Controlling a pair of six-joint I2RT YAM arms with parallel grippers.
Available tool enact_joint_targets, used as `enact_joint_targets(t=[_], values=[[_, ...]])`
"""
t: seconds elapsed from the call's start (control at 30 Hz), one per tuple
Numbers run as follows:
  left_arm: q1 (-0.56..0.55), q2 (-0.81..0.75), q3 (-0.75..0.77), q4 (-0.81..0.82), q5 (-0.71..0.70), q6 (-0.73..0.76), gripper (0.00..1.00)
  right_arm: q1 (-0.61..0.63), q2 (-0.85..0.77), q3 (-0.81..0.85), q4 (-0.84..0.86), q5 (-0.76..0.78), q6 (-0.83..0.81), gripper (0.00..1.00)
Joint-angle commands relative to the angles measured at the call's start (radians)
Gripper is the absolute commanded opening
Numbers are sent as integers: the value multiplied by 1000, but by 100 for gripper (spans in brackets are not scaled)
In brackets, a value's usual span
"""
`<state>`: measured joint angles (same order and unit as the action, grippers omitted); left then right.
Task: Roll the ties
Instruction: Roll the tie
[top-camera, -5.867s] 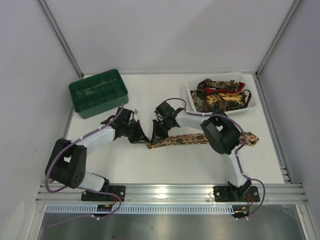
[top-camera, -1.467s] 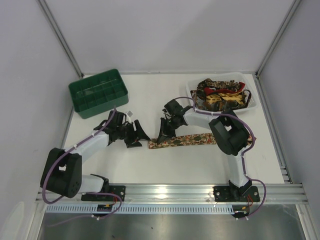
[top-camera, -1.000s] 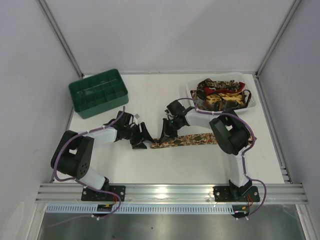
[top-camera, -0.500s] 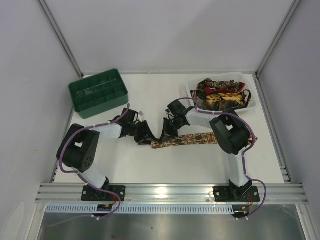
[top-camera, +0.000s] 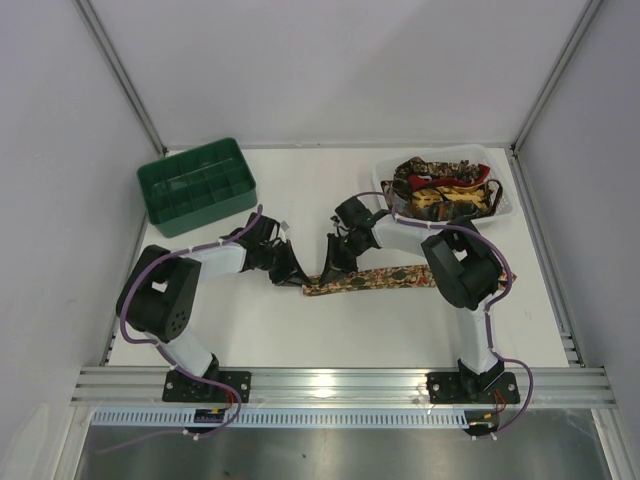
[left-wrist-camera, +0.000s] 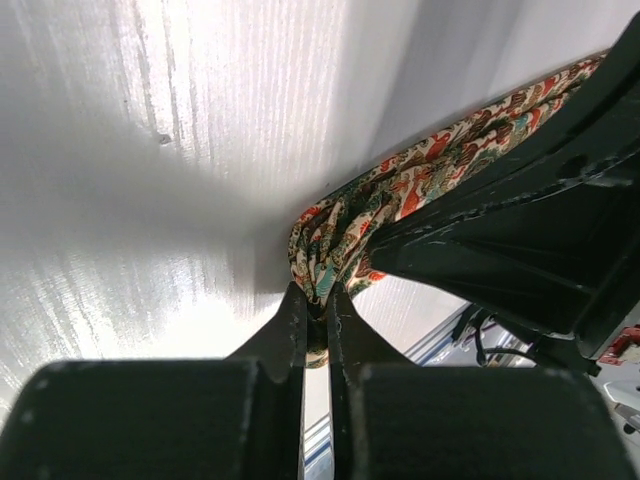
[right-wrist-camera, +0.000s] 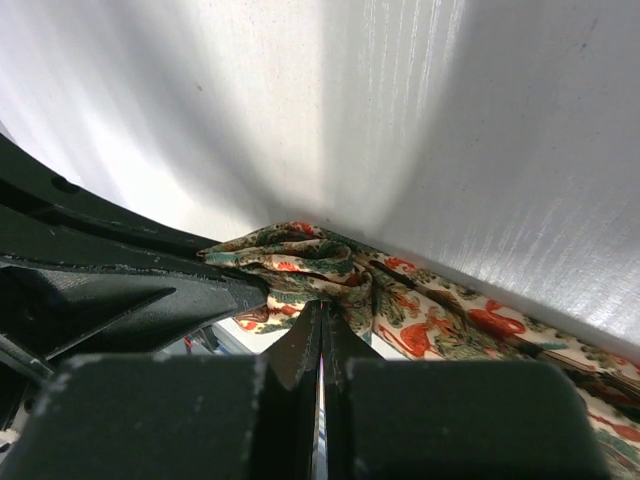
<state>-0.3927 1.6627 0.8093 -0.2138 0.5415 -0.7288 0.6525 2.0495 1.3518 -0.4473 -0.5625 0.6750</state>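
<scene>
Now that the left gripper (top-camera: 290, 272) has swung in and clamped shut, both pincers pinch the bunched left end of the tie (top-camera: 375, 280). The right gripper (top-camera: 333, 268) is closed on the same wad, so I'd say the roll is only just started. The rest of the strip lies flat on the matte white table (top-camera: 300, 330); the fabric is thin, soft, red-green floral, crumpled rather than coiled.

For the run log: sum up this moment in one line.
left gripper: shut on tie end | right gripper: shut on same end | tie: rest lying flat on table | white tray: more ties inside
</scene>
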Motion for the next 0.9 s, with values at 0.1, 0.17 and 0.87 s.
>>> enact_joint_targets(t=[0.1, 0.17, 0.87], values=[[-5, -12, 33, -41, -28, 39, 1, -4, -55, 30, -41, 30, -43, 0], [-6, -15, 36, -47, -31, 40, 0, -2, -52, 30, -41, 30, -40, 0], [-11, -99, 67, -101, -35, 22, 0, 24, -14, 10, 9, 16, -15, 0]])
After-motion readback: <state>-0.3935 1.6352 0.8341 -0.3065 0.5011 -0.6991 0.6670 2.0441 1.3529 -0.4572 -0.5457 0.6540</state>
